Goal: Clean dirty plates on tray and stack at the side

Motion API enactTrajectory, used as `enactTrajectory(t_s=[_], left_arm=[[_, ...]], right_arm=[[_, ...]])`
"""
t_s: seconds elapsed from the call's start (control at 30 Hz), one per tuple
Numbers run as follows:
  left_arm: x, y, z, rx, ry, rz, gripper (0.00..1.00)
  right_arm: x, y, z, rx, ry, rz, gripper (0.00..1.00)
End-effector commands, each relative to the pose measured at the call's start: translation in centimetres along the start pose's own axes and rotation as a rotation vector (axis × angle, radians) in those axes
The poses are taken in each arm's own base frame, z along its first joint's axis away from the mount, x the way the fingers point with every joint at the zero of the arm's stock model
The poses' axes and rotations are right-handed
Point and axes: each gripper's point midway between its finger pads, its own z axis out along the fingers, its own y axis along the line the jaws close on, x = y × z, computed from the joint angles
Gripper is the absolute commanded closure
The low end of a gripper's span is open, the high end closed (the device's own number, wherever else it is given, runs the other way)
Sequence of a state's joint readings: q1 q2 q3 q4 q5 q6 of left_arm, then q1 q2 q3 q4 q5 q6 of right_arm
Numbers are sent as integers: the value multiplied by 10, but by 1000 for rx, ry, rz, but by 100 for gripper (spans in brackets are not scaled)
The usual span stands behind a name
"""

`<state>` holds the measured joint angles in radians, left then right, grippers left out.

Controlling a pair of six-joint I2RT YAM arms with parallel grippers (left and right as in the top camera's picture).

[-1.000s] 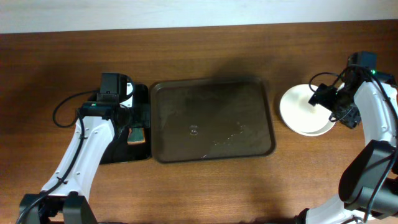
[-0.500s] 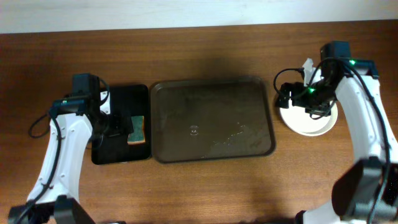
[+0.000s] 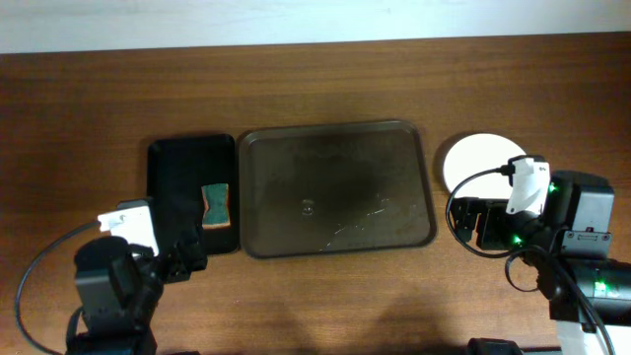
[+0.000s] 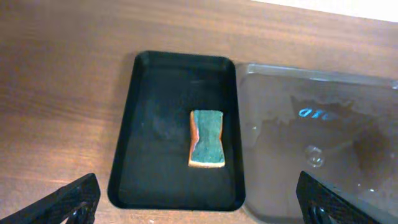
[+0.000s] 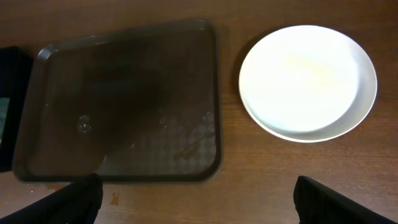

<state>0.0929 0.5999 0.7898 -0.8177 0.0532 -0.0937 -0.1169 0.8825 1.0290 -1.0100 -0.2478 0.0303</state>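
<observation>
The dark brown tray lies mid-table with no plates on it, only wet streaks; it also shows in the left wrist view and the right wrist view. The white plates sit stacked on the table to the tray's right, and the top one looks clean. My left gripper is open and empty, near the front of the black tray. My right gripper is open and empty, in front of the plates and above bare table.
A smaller black tray lies left of the brown tray and holds a green and orange sponge, also seen in the left wrist view. A pale wall edge runs along the far side of the table.
Both arms have drawn back toward the table's front edge. The left gripper has left the black tray and sponge. The right gripper has come away from the plates.
</observation>
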Motion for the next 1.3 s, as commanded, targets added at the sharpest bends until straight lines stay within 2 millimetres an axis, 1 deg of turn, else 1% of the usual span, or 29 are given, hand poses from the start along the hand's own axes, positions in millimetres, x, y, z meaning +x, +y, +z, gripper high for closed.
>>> enactTrajectory(t_s=[0.0, 0.07, 0.27, 0.3, 0.33, 0.37, 0.4, 0.43, 0.5, 0.57, 0.67, 0.7, 0.83, 0.9, 0.97, 1.0, 1.07, 1.13, 1.27], left_arm=[[3, -2, 0, 11, 3, 9, 0], [5, -2, 0, 11, 10, 8, 1], [5, -2, 0, 11, 10, 8, 1], [5, -1, 0, 10, 10, 8, 1], [5, -1, 0, 10, 10, 8, 0], [5, -1, 0, 10, 10, 8, 1], [5, -1, 0, 10, 10, 8, 1], [5, -1, 0, 10, 10, 8, 1], [5, -1, 0, 10, 10, 8, 1], [5, -1, 0, 10, 10, 8, 1], [5, -1, 0, 10, 11, 8, 1], [5, -1, 0, 10, 10, 8, 1], [5, -1, 0, 10, 11, 8, 1], [5, -1, 0, 10, 11, 8, 1], [5, -1, 0, 10, 11, 8, 1], [6, -1, 0, 10, 12, 8, 1], [6, -1, 0, 10, 13, 8, 1], [6, -1, 0, 10, 13, 8, 1], [6, -1, 0, 10, 13, 8, 1]], right_arm=[[4, -3, 5, 13, 22, 7, 1], [6, -4, 10, 14, 42, 12, 2], [16, -11, 38, 18, 162, 41, 1], [17, -17, 41, 45, 176, 14, 1], [16, -23, 40, 79, 171, -1, 2], [14, -23, 36, 85, 149, -7, 1], [8, -20, 32, 80, 101, -34, 1], [-3, -12, 28, 64, 15, -97, 1], [-12, 3, 21, 31, -156, -197, 1], [-11, 8, 9, 15, -342, -234, 1], [-2, 11, -5, 8, -574, -271, 1], [0, 11, -7, 7, -622, -279, 1], [5, 11, -8, 3, -871, -318, 1], [5, 10, -5, 3, -969, -333, 1], [8, 3, 1, 31, -1036, -326, 1], [13, -4, 11, 54, -995, -312, 1], [24, -9, 27, 77, -915, -325, 1], [47, -16, 54, 83, -767, -323, 1], [46, -14, 52, 73, -776, -329, 1]])
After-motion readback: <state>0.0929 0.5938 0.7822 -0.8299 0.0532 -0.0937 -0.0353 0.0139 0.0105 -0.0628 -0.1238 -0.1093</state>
